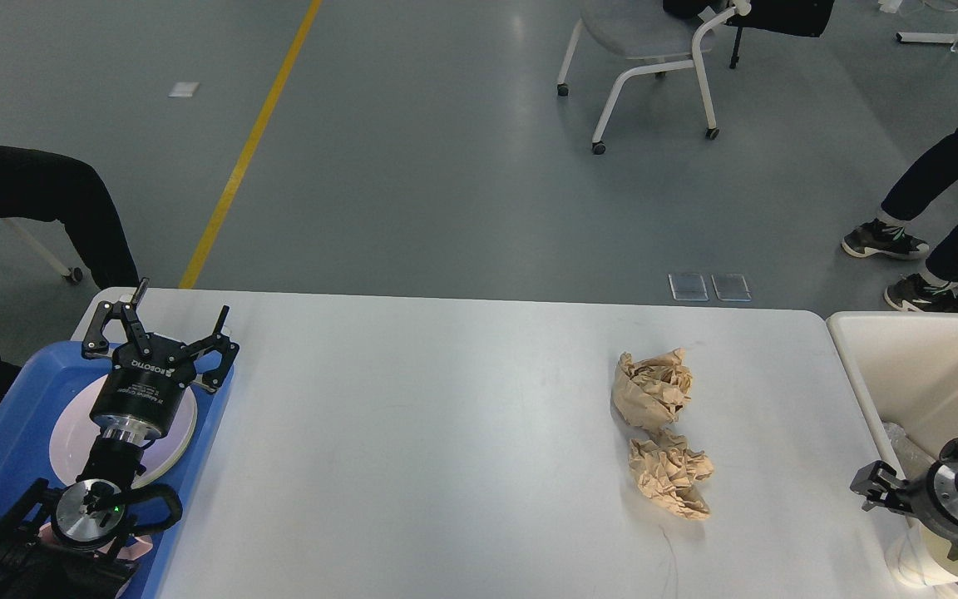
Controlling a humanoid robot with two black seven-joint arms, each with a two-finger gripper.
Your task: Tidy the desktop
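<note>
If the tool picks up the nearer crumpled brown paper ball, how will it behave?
The nearer paper ball is loosely crumpled, so it probably weighs little and would crush under the fingers. Its irregular folds should keep it from rolling far on the desktop. It touches the farther ball, which may shift too.

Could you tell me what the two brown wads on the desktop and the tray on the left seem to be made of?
The two wads look like crumpled brown kraft paper: matte, with sharp creases and folded edges. The tray looks like moulded blue plastic, smooth with a slight sheen and a rounded raised rim. The desktop under them is smooth and white, probably laminate, though the look leaves that open.
</note>
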